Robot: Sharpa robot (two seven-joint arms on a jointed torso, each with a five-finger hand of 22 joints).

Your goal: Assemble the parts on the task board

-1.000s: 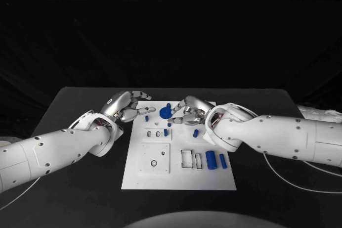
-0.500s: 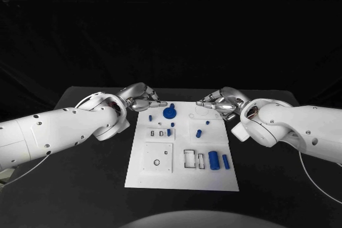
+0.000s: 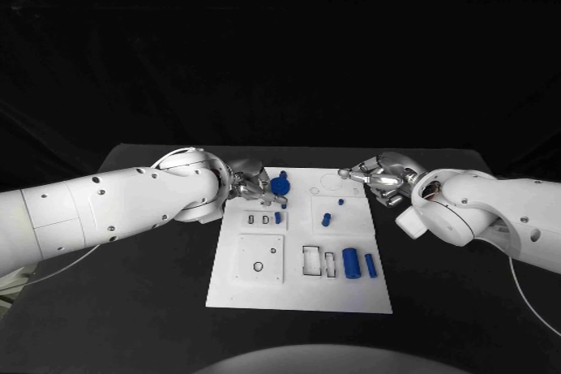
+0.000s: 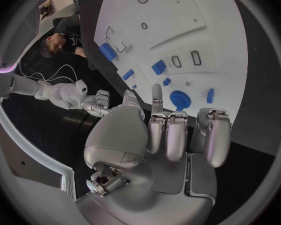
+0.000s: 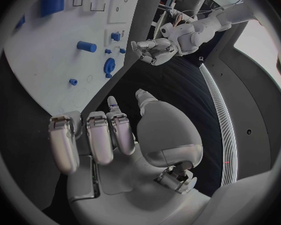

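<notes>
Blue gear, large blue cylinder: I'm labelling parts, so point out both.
blue gear (image 3: pixel 280 183), head view, on its round top face.
large blue cylinder (image 3: pixel 349 262), head view, on the middle of its side.

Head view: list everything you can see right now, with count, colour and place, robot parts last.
Table: one, black, under everything.
Task board: one, white, middle of the table.
Gear-like round part: one, blue, far end of the board near the left hand.
Cylinders: two, blue, side by side near the board's right edge.
Small parts: several, blue, scattered over the board's far half; exact count unclear.
Left hand: one, silver, at the board's far left edge, holding nothing.
Right hand: one, silver, at the board's far right corner, holding nothing.
</notes>
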